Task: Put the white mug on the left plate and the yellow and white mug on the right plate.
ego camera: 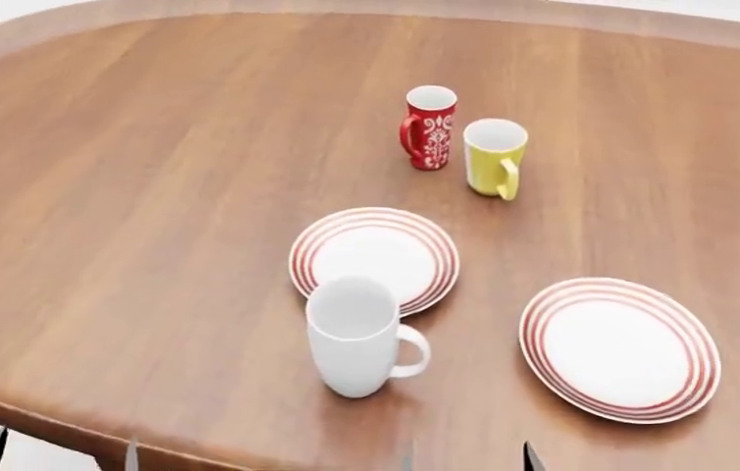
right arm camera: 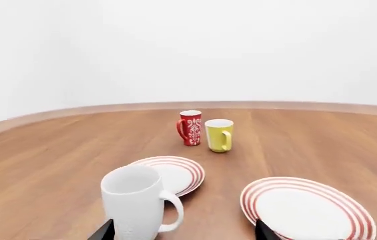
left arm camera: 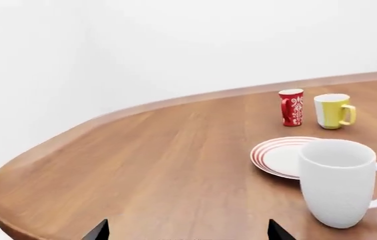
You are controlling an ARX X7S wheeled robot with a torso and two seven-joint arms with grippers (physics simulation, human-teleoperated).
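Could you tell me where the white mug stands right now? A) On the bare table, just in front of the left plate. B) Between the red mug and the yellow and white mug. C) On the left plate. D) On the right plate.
A: in the head view the white mug stands upright on the wooden table, at the near edge of the left plate, not on it.

Left gripper [left arm camera: 187, 231]: only two dark fingertips show at frame edge. Right gripper [right arm camera: 184, 230]: same. White mug [right arm camera: 137, 202] base cut off; right plate [right arm camera: 307, 210] near rim cropped.
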